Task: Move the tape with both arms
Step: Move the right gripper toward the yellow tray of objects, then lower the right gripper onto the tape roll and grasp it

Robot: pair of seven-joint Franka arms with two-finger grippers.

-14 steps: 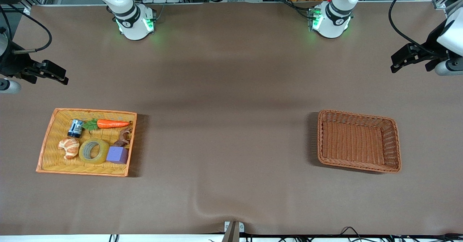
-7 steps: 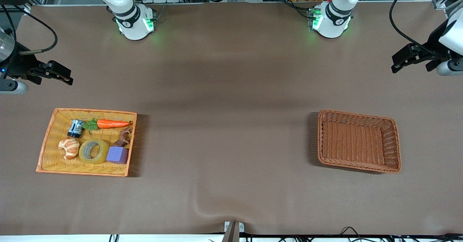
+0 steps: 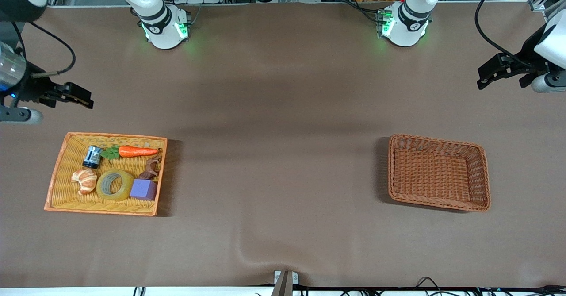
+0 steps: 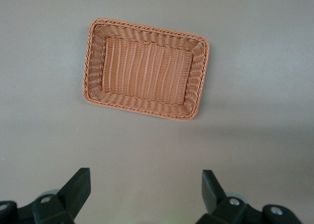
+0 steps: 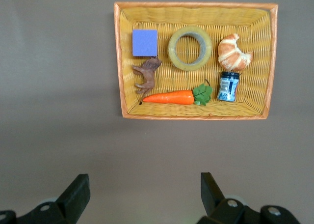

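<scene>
We had the tape (image 3: 115,184) flat in the yellow tray (image 3: 56,175), right gripper (image 3: 79,100) wide open for pickup, left gripper (image 3: 488,75) waiting wide near the brown basket (image 3: 483,177).

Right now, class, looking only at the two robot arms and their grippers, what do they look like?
Both arms are white, with rounded jointed segments and black bands. Their bases glow green: left arm, right arm. The left gripper and right gripper are black, each with two angular fingers. A black cable loops above the left gripper, and another runs by the right.
</scene>
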